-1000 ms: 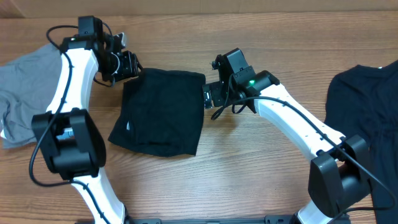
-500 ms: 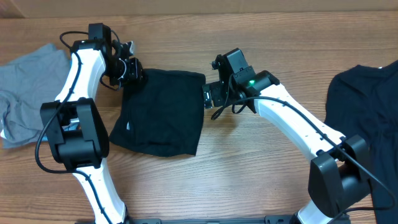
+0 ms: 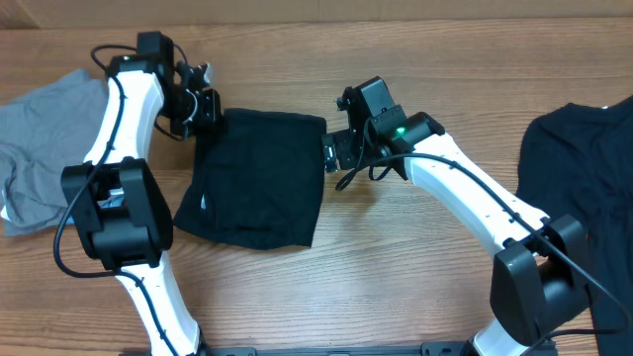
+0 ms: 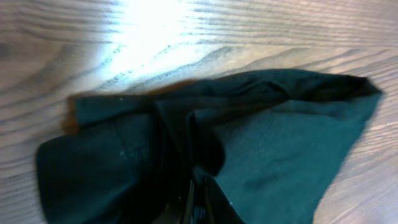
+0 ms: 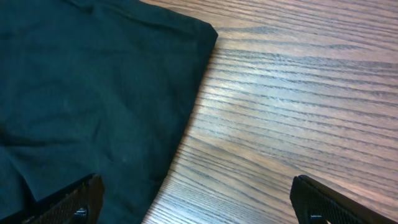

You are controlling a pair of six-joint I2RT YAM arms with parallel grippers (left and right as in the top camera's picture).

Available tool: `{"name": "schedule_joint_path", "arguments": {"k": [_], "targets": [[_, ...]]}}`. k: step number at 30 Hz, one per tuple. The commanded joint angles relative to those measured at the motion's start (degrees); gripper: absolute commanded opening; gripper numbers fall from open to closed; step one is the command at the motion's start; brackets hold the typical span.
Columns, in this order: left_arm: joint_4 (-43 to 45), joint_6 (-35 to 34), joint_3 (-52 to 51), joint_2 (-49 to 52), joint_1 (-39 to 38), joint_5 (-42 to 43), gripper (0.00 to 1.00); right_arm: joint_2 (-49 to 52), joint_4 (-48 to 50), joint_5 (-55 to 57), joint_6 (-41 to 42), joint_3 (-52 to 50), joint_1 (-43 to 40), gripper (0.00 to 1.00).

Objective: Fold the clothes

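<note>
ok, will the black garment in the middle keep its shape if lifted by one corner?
Probably floppy: the black garment puckers into folds where the left tool pinches its corner. Likely light; the fabric looks thin. It may slide easily on the smooth wooden table.

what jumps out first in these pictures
A black garment lies in the middle, the left gripper pinching its far left corner. The right gripper sits open at its right edge; a grey garment lies far left, more black cloth far right.
</note>
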Motion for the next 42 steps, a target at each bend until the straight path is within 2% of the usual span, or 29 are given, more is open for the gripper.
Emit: {"name": "schedule_joint_path", "arguments": {"k": [1,5,8,16,17,18,19,20,22,23,27,31,33,34,35,36,37,38,40,42], "targets": [[-2.3,0.0,5.1,-0.2,1.1,-4.1,0.09,-0.2,0.2,0.4,0.4,-0.3,0.2,1.00],[-4.8,-0.9,5.5,-0.2,1.0,-10.1,0.07,-0.2,0.2,0.4,0.4,-0.3,0.2,1.00],[-5.8,-4.5,5.1,-0.2,1.0,-15.3,0.05,-0.2,0.2,0.3,0.4,-0.3,0.2,1.00],[-5.9,-10.7,3.8,-0.2,0.7,-22.6,0.08,-0.2,0.0,0.4,0.4,-0.3,0.2,1.00],[-5.6,-12.8,2.1,-0.2,0.6,-25.5,0.10,-0.2,-0.1,0.3,0.4,-0.3,0.2,0.99],[-5.8,-13.6,1.6,-0.2,0.6,-26.9,0.18,-0.2,-0.2,0.3,0.4,-0.3,0.2,0.98],[-6.1,-14.1,1.5,-0.2,0.6,-28.0,0.33,-0.2,-0.5,0.0,0.4,-0.3,0.2,0.97],[-6.6,-14.9,1.6,-0.2,0.6,-29.4,0.43,-0.2,-0.5,-0.2,0.4,-0.3,0.2,0.96],[-8.1,-16.4,2.6,-0.3,0.6,-30.9,0.56,-0.3,-0.7,-1.1,0.4,-0.2,0.2,0.95],[-9.1,-17.4,3.7,-0.3,0.6,-31.4,0.58,-0.5,-0.7,-1.9,0.4,-0.2,0.2,0.95],[-13.9,-21.3,9.7,-1.0,0.2,-31.6,0.59,-2.0,0.0,-6.8,0.4,-0.2,0.2,0.95],[-16.9,-20.3,15.2,-2.1,-1.8,-29.0,0.61,-2.4,1.1,-14.4,0.4,-0.2,0.2,0.95],[-17.4,-15.0,16.3,-2.5,-2.9,-21.6,0.66,-2.3,1.1,-17.4,0.4,-0.2,0.2,0.86],[-17.6,-11.8,16.3,-2.5,-3.2,-17.0,0.67,-2.3,1.1,-18.7,0.4,-0.2,0.2,0.71],[-18.0,-6.5,16.3,-2.4,-3.6,-9.3,0.67,-2.3,1.1,-20.7,0.4,-0.2,0.2,0.47],[-18.3,-2.1,15.9,-2.4,-4.0,-3.0,0.66,-2.3,1.3,-22.4,0.4,-0.3,0.2,0.15],[-18.5,2.5,15.2,-2.4,-4.3,2.7,0.63,-2.3,1.3,-24.3,0.4,-0.3,0.2,0.04],[-18.7,6.4,14.6,-2.4,-4.5,6.7,0.56,-2.3,1.4,-25.7,0.4,-0.3,0.2,0.04],[-18.4,9.6,12.7,-2.4,-4.8,9.4,0.34,-2.3,1.3,-30.8,-0.6,-0.5,0.2,0.04],[-16.7,10.1,9.7,-2.4,-4.8,9.7,0.04,-2.3,2.1,-34.5,-0.7,-1.2,0.3,0.04]]}}
